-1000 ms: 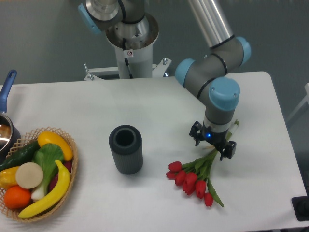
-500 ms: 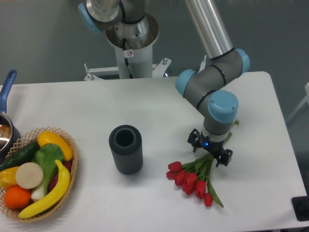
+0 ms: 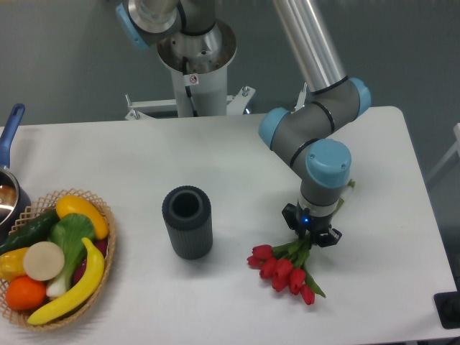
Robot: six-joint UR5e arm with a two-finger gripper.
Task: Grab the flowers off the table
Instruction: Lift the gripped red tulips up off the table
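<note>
The flowers (image 3: 285, 268), a small bunch of red tulip buds on green stems, lie on the white table (image 3: 237, 158) at the front right. The buds point to the front left and the stem ends (image 3: 349, 185) stick out behind the arm's wrist. My gripper (image 3: 311, 236) points straight down over the stems just behind the buds. Its fingers have drawn in against the stems on both sides. The wrist hides the middle of the stems.
A dark ribbed cylindrical vase (image 3: 187, 221) stands upright left of the flowers. A wicker basket (image 3: 106, 215) with fruit and vegetables sits at the front left edge. A pot with a blue handle (image 3: 11, 126) is at the far left. The robot base (image 3: 194, 57) stands behind the table.
The gripper has moved down and a little to the left along the stems, and its fingers have closed in from wide apart onto the stems. The bunch has shifted slightly.
</note>
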